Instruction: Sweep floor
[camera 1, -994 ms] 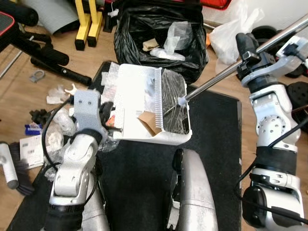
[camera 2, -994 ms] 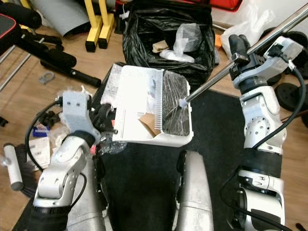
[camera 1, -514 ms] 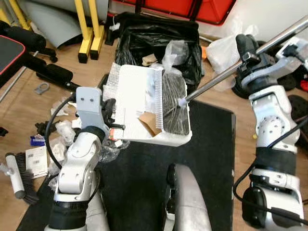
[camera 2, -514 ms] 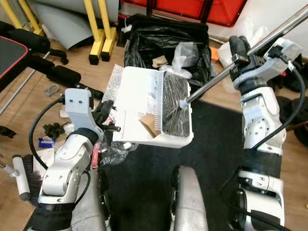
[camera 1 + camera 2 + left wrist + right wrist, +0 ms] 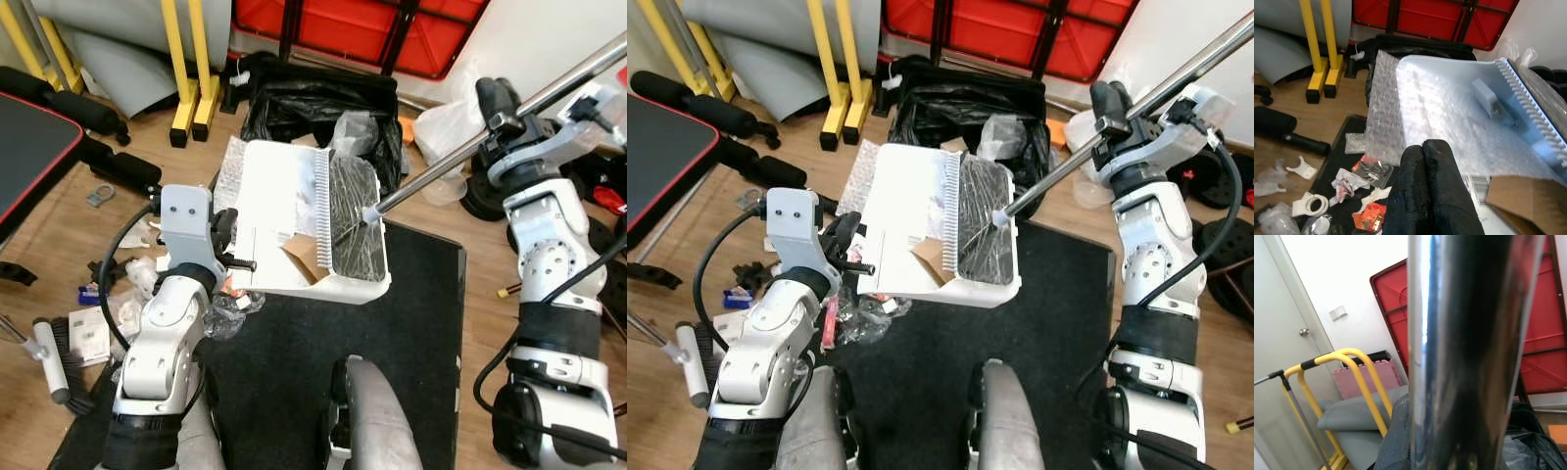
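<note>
Currently, left gripper (image 5: 1429, 188): fingers pressed together, empty, beside white dustpan (image 5: 284, 220), held above black mat (image 5: 421, 323).
Right gripper (image 5: 498, 106): clamped on shiny metal pole (image 5: 460, 157); pole end meets dark part beside dustpan's comb edge.
Dustpan load: bubble wrap (image 5: 1386, 112), cardboard scrap (image 5: 306, 257).
Beyond: black trash bag (image 5: 313, 98).
Floor left: plastic litter (image 5: 137, 284).

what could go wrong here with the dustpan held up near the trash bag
1. The dustpan is short of the black trash bag; tipped now, its cardboard scrap and bubble wrap would likely land on the black mat.
2. The left gripper does not hold the pan, so the pan may slip.
3. The right gripper steers the metal pole, whose turning could tip the pan.
</note>
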Motion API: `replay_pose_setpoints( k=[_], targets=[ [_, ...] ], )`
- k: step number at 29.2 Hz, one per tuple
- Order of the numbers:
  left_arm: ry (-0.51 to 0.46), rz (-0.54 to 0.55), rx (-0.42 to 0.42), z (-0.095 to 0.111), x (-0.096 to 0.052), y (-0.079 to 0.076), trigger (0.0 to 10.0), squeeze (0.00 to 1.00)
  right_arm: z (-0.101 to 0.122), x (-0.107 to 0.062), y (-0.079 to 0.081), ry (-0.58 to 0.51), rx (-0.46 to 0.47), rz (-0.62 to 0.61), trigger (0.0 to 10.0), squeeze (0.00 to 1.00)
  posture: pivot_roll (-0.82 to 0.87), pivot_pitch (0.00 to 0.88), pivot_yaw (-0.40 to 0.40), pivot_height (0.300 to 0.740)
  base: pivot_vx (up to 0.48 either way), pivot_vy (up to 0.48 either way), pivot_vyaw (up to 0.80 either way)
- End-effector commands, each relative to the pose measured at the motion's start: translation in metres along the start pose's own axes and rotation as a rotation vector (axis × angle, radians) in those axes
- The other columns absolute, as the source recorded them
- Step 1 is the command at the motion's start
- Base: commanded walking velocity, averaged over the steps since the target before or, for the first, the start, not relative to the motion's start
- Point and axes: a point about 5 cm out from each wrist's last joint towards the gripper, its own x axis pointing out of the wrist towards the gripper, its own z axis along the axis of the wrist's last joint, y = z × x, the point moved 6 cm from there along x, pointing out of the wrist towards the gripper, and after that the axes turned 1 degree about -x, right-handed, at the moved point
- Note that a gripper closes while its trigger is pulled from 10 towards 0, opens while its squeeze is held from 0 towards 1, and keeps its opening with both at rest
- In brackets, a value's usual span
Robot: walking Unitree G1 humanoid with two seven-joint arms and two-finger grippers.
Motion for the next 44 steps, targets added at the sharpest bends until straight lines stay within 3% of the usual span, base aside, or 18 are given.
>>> replay_pose_setpoints(
  k=[1, 13, 24, 33, 36, 44],
  targets=[
    [0.007, 0.033, -0.004, -0.004, -0.002, 0.002, 10.0, 0.00, 0.015, -0.001, 0.004, -0.063, -0.006, 0.018, 10.0, 0.00, -0.13, 0.143, -0.163, 0.690, 0.000, 0.000, 0.00],
    [0.003, 0.025, 0.033, -0.006, -0.004, 0.000, 10.0, 0.00, -0.016, -0.012, 0.018, 0.016, 0.016, 0.041, 10.0, 0.00, -0.12, 0.146, -0.162, 0.740, 0.000, 0.000, 0.00],
    [-0.013, 0.035, 0.058, -0.003, -0.005, 0.005, 10.0, 0.00, -0.017, -0.017, 0.013, 0.028, -0.004, 0.024, 10.0, 0.00, -0.12, 0.142, -0.164, 0.740, 0.000, 0.000, 0.00],
    [-0.015, 0.038, 0.074, -0.007, -0.008, 0.007, 10.0, 0.00, -0.033, -0.027, 0.012, 0.074, -0.012, 0.013, 10.0, 0.00, -0.13, 0.139, -0.167, 0.740, 0.000, 0.000, 0.00],
    [-0.007, -0.016, 0.037, -0.012, -0.012, 0.000, 10.0, 0.00, -0.050, -0.033, 0.009, 0.122, -0.001, -0.041, 10.0, 0.00, -0.13, 0.137, -0.166, 0.740, 0.000, 0.000, 0.00],
    [-0.007, -0.037, 0.020, -0.012, -0.014, -0.003, 10.0, 0.00, -0.057, -0.036, 0.016, 0.136, 0.032, -0.026, 10.0, 0.00, -0.13, 0.138, -0.165, 0.740, 0.000, 0.000, -0.50]
  ],
)
